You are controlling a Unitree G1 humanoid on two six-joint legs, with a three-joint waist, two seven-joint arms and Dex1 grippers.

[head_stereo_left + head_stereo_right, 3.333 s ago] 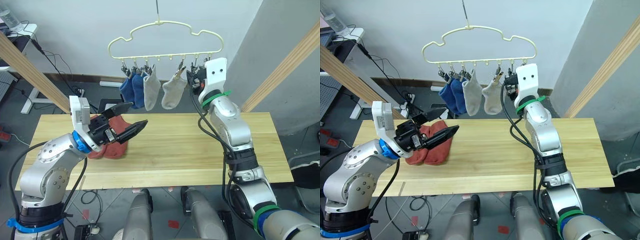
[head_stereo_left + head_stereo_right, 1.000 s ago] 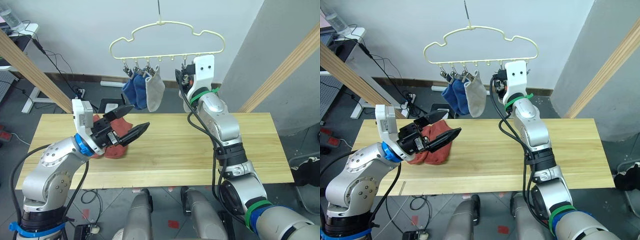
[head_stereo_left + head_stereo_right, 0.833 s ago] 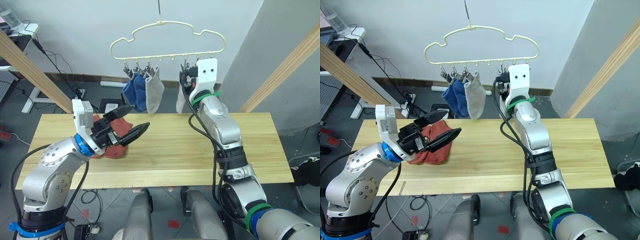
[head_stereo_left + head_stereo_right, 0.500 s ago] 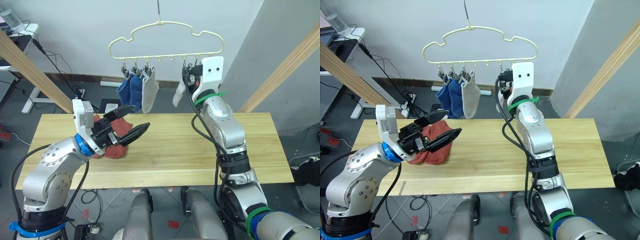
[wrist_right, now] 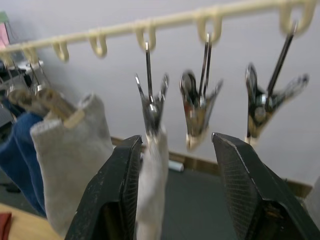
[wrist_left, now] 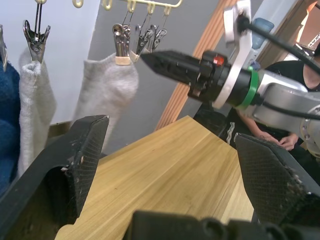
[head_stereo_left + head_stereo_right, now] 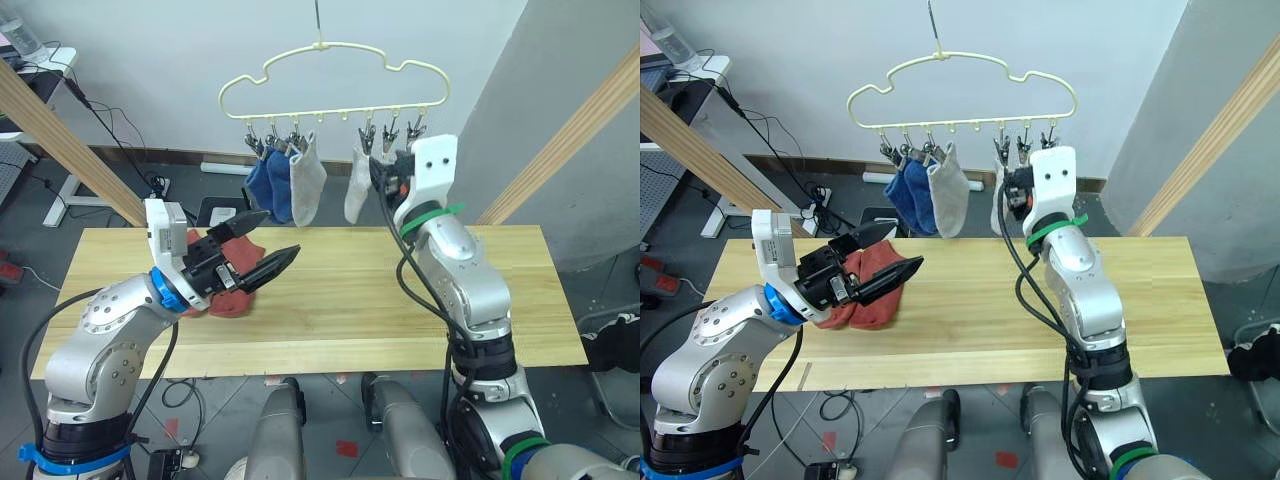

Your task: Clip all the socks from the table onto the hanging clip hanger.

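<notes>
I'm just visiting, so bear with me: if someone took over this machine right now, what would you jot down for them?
Left tool: open, empty, above the two rust-red socks on the table.
Right tool: open, up at the clip hanger, by the second grey sock.
Done: two blue socks and both grey ones, including the first grey sock, hang clipped.
Left: clip both red socks onto the two free clips.

Two shiny silver arms with black cables; left arm [image 7: 105, 330] wears blue bands, right arm [image 7: 465, 285] green ones — white wrist blocks, black pointy fingers.
</notes>
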